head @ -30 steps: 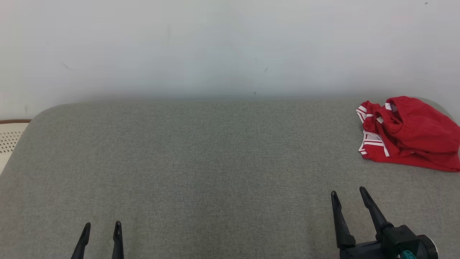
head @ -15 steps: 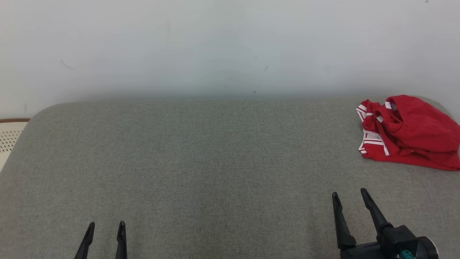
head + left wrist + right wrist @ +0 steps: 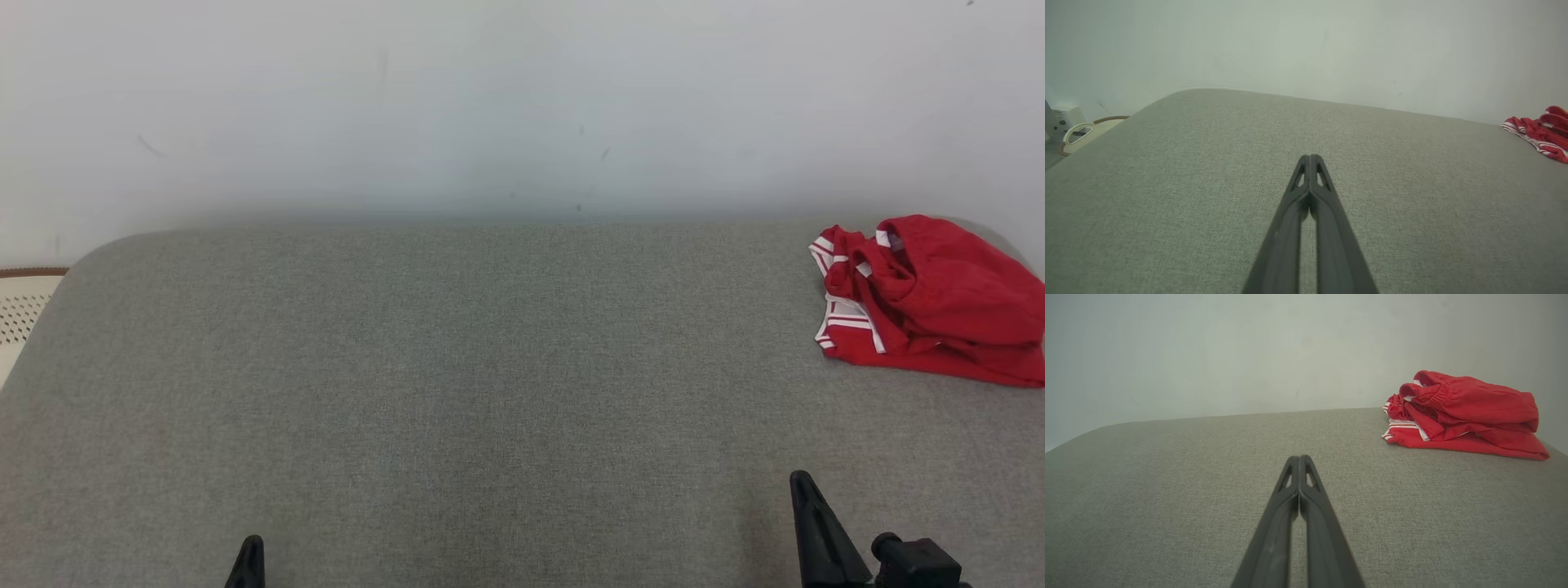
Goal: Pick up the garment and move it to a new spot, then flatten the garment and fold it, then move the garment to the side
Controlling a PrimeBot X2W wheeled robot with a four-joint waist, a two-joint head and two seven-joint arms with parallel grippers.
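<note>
Left pincer (image 3: 1309, 157) and right pincer (image 3: 1299, 457) closed, empty.

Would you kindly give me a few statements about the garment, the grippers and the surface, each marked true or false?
1. The red garment lies at the far right of the grey surface. True.
2. The right gripper grips the garment. False: it is shut on nothing, short of the garment.
3. The left gripper is shut and holds nothing. True.
4. The garment is spread flat. False: it lies crumpled in a heap.
5. The garment has white stripes. True.
</note>
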